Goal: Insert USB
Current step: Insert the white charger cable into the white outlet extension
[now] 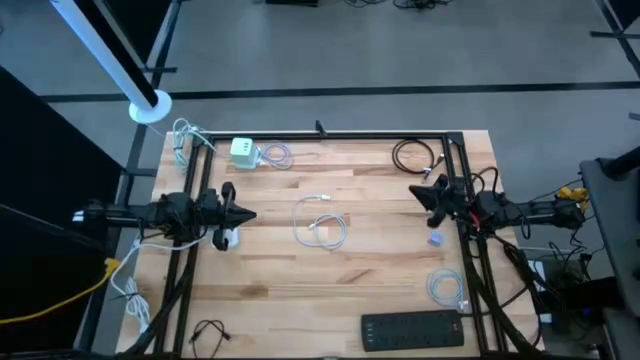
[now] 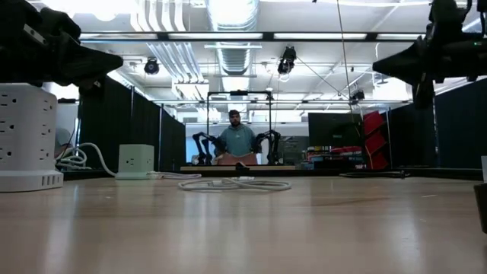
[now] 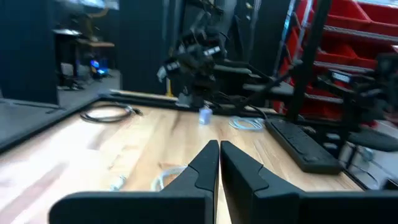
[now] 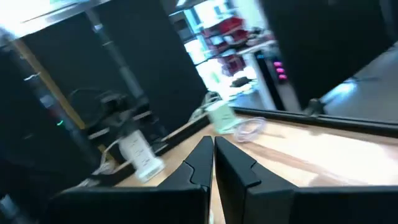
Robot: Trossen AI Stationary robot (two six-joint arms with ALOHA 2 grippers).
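A white USB cable (image 1: 320, 222) lies loosely coiled on the middle of the wooden table, flat in the low view (image 2: 234, 183); its near loop (image 3: 168, 177) shows in the left wrist view. A pale green charger cube (image 1: 244, 151) stands at the far left of the table. A white power tower (image 1: 228, 238) stands under my left arm. My left gripper (image 1: 245, 213) hovers shut above the table, left of the cable. My right gripper (image 1: 415, 192) hovers shut to the cable's right. Both sit well above the table in the low view.
A black cable coil (image 1: 415, 155) lies at the far right. A small blue piece (image 1: 435, 238), a white cable coil (image 1: 447, 287) and a black power strip (image 1: 412, 330) lie at the near right. A thin black cable (image 1: 208, 330) lies near left. A person (image 2: 236, 141) sits beyond the table.
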